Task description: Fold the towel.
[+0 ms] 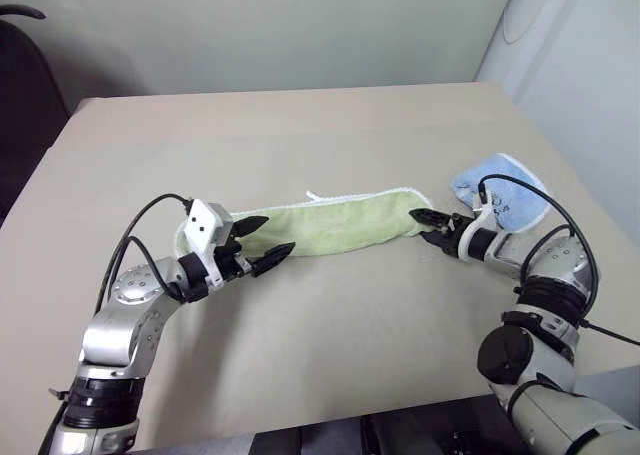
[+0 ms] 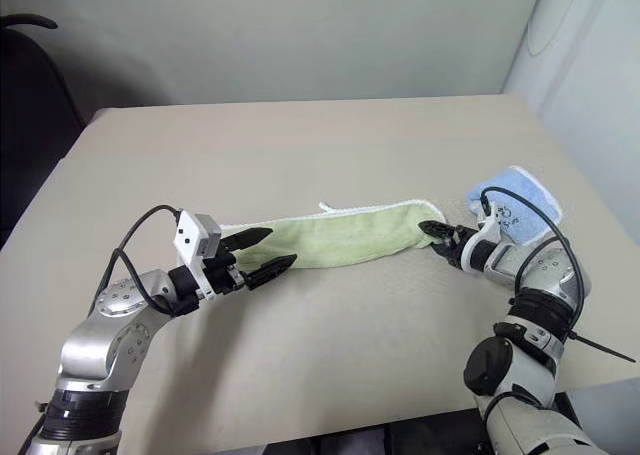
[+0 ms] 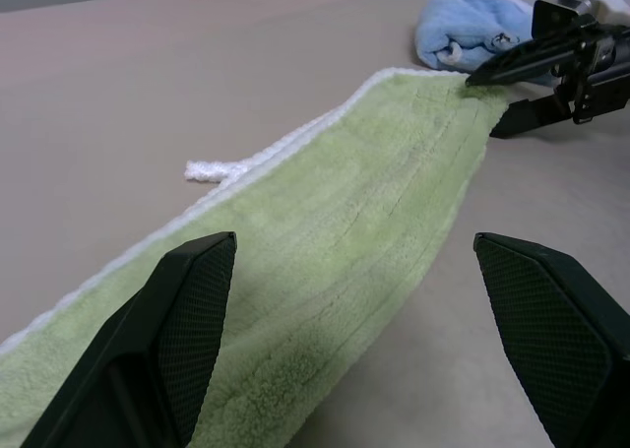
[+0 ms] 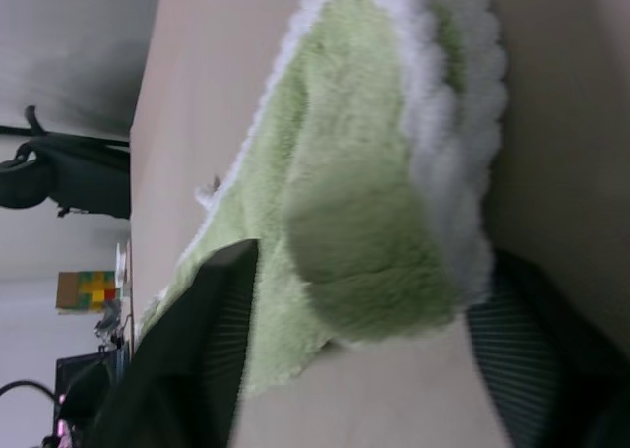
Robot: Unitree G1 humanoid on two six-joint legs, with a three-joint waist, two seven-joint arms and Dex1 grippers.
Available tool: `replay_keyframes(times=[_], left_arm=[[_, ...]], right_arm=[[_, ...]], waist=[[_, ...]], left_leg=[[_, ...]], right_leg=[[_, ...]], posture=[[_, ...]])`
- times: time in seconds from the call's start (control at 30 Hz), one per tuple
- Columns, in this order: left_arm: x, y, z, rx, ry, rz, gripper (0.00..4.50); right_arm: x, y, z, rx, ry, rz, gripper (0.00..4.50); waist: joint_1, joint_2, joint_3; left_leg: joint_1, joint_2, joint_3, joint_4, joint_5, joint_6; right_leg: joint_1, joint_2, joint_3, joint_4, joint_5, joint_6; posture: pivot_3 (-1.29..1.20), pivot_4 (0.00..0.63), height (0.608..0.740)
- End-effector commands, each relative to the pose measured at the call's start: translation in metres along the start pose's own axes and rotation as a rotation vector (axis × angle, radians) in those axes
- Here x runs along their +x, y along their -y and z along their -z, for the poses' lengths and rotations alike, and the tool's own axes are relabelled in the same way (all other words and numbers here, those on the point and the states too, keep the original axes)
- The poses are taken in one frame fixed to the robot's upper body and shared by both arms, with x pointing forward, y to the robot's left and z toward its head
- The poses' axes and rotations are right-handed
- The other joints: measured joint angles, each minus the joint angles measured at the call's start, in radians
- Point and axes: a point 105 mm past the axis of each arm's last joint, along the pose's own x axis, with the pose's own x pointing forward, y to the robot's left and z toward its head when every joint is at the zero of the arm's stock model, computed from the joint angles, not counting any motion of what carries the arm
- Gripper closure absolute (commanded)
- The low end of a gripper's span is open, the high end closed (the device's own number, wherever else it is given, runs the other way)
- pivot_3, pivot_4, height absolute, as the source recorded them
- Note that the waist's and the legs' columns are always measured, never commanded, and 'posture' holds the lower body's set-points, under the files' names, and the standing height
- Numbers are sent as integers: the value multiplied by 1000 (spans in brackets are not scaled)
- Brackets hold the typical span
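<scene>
Your towel (image 1: 335,226) lies on the table (image 1: 300,135) folded into a long narrow band, running from about 9 o'clock to 3 o'clock across the middle of the head view, its far edge trimmed in white. A short white tag or loop sticks out from that far edge near the middle of the band.

Your left gripper (image 1: 262,241) sits at the 9 o'clock end of the towel. Its two black fingers are spread wide, one over the green cloth, the other out over bare table on the near side; from the wrist view they hold nothing, with the cloth passing under one of them.

Your right gripper (image 1: 432,227) is at the 3 o'clock end. Its fingers stand partly apart, one on each side of the towel's rounded end. In the right wrist view the green pile and white edging bulge between the two fingers, but you can't tell whether they pinch the cloth yet or just bracket it.

A crumpled blue cloth (image 1: 500,197) lies just beyond the right gripper, toward 2 o'clock, near the table's edge. A dark chair (image 1: 25,75) stands off the table at 10 o'clock
</scene>
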Motion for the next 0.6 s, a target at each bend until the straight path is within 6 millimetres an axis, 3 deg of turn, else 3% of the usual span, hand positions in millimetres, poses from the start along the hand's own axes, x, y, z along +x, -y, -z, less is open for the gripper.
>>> replay_keyframes(times=[0.03, 0.2, 0.4, 0.6], left_arm=[[0, 6, -11, 48, 37, 11, 315], [-1, 5, -10, 49, 36, 4, 315], [-2, 5, -7, 44, 33, 1, 315], [-2, 4, -6, 44, 26, 3, 315]], right_arm=[[-3, 0, -2, 8, 13, -3, 2746], [-17, 5, -19, -12, 84, 17, 4468], [-38, 6, -42, -134, 152, 51, 4491], [-47, -9, -58, -602, 148, 117, 4491]], waist=[[2, 0, 0], [13, 0, 0], [36, 1, 0], [36, 1, 0]], left_leg=[[0, 0, 0, 0, 0, 0], [0, 0, -1, 0, 0, -1], [-2, -1, -2, 0, -1, -1], [-2, -1, -2, 0, -1, -1]], right_leg=[[0, 0, 0, 0, 0, 0], [1, 0, -1, -1, 0, 0], [2, -1, -1, -1, 0, 0], [2, 0, -2, -1, 0, 0]], posture=[[0, 150, 740], [0, 150, 740], [0, 150, 740], [0, 150, 740]])
